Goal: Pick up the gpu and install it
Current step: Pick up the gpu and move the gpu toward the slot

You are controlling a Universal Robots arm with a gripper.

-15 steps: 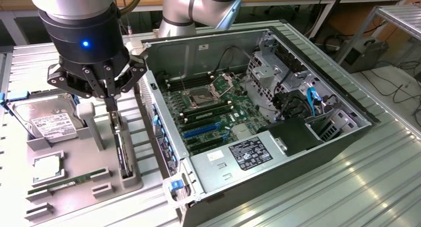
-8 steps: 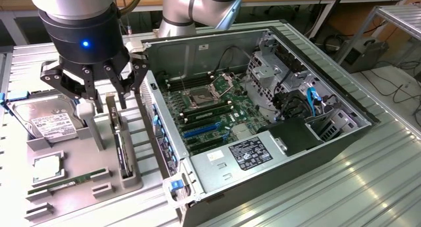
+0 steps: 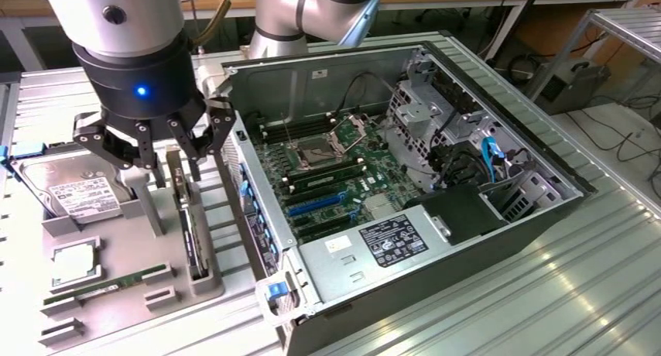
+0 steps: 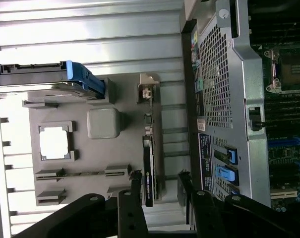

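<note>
The gpu (image 3: 187, 226) is a thin black card with a grey metal end. It stands on edge in a slot of the grey holder tray (image 3: 114, 244), at the exterior view's left, beside the open computer case (image 3: 434, 85). My gripper (image 3: 170, 161) hangs just above the card's far end with its fingers spread. In the wrist view the gpu (image 4: 148, 174) lies between my two fingertips (image 4: 136, 179), close to one of them, and the gripper (image 4: 158, 181) is open, wider than the card. Blue card slots (image 3: 315, 205) show on the motherboard (image 3: 341, 166) inside the case.
The tray also holds a silver hard drive (image 3: 74, 192), a square processor chip (image 3: 74, 261) and a green memory stick (image 3: 108, 282). The case's metal rear wall (image 4: 221, 79) stands right beside the tray. Everything rests on a ribbed metal table (image 3: 537, 294).
</note>
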